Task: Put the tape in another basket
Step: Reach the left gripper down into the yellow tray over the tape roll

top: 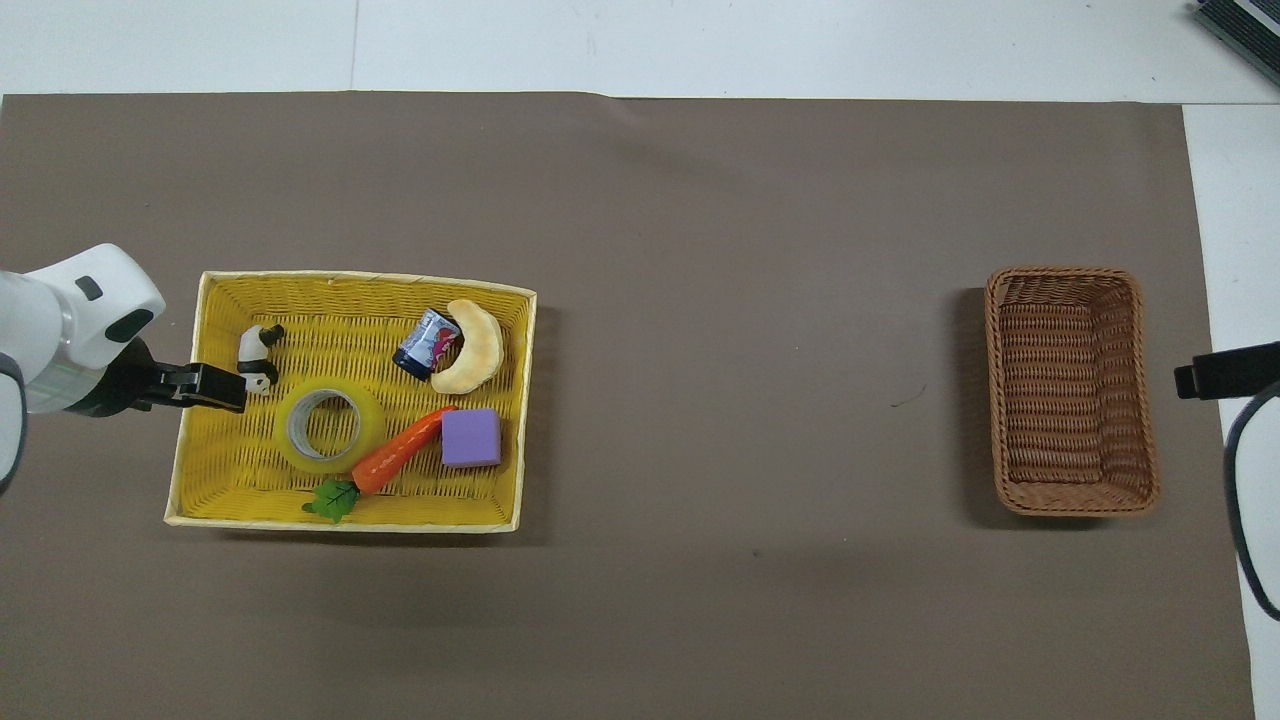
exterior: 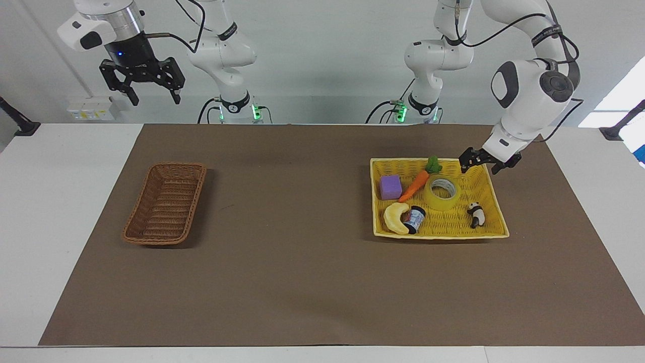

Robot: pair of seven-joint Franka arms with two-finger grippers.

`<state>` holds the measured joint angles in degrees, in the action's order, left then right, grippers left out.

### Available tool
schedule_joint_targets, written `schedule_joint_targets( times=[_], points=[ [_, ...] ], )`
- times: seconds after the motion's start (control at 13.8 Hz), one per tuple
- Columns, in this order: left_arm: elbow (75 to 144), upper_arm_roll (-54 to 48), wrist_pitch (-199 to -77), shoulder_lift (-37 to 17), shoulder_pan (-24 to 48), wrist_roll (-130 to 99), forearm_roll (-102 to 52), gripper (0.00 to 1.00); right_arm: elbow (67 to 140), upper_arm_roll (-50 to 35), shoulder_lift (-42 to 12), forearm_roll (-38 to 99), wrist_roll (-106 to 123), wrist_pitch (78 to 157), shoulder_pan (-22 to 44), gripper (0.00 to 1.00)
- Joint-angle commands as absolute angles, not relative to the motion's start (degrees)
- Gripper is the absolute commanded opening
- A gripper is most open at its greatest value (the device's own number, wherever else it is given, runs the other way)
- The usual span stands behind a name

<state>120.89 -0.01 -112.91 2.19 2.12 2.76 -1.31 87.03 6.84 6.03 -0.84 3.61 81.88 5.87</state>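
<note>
Surface: a white table (exterior: pixel 65 212) covered across most of its top by a brown mat (exterior: pixel 302 262), its bare white margins showing at both ends and along the edge farthest from the robots. The mat lies flat, with a faint crease at that edge in the overhead view.

Room: a pale wall rises at the robots' end; a white socket strip (exterior: pixel 90 108) sits low on it toward the right arm's end. Green lights glow at both arm bases. Black clamp brackets (exterior: pixel 17 123) grip the table's corners nearest the robots.

Item 1: yellow basket (exterior: pixel 496 201), toward the left arm's end. Contents: tape (exterior: pixel 442 193), lying flat with its core up; carrot (exterior: pixel 415 182) touching the tape's side; purple cube (exterior: pixel 390 187); banana (exterior: pixel 394 218) against a small can (exterior: pixel 415 220) tipped on its side; panda figure (exterior: pixel 475 214).

Item 2: brown basket (exterior: pixel 166 202), toward the right arm's end, well apart from the yellow one; nothing inside.

Item 3: left gripper (exterior: pixel 481 165), fingers spread, holding nothing, low over the yellow basket's outer end, near the tape but not touching it.

Item 4: right gripper (exterior: pixel 142 85), fingers spread, holding nothing, waiting high over the middle of the table's depth, at its own end.
</note>
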Motion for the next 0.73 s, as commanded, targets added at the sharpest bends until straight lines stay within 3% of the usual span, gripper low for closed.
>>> schedule_joint_targets(
  times=[0.0,0.29,0.36,0.51,0.58,0.65],
  points=[
    [124.88,-0.09,-120.47,-0.61,5.26,-3.32,-1.05,1.0,87.28,6.77,6.5,-0.88,5.27,81.74,5.45,1.0],
    [126.9,-0.09,-122.78,-4.3,5.36,-3.43,-1.05,1.0,87.28,6.77,6.5,-0.88,5.19,81.74,5.45,1.0],
    [128.57,-0.09,-124.44,-3.87,5.19,-3.43,-1.05,0.92,87.28,6.77,6.5,-0.88,5.27,81.74,5.45,1.0],
    [130.34,-0.09,-126.99,-4.39,5.27,-3.34,-1.4,0.56,87.28,6.77,6.59,-0.88,5.19,81.74,5.45,1.0],
    [130.95,-0.09,-128.31,-4.92,5.36,-3.43,-1.41,0.35,87.28,6.77,6.5,-0.88,5.19,81.74,5.45,1.0],
    [131.31,-0.09,-128.23,-4.83,5.19,-3.25,-1.41,0.08,87.28,6.77,6.59,-0.88,5.19,81.74,5.45,1.0]
  ],
)
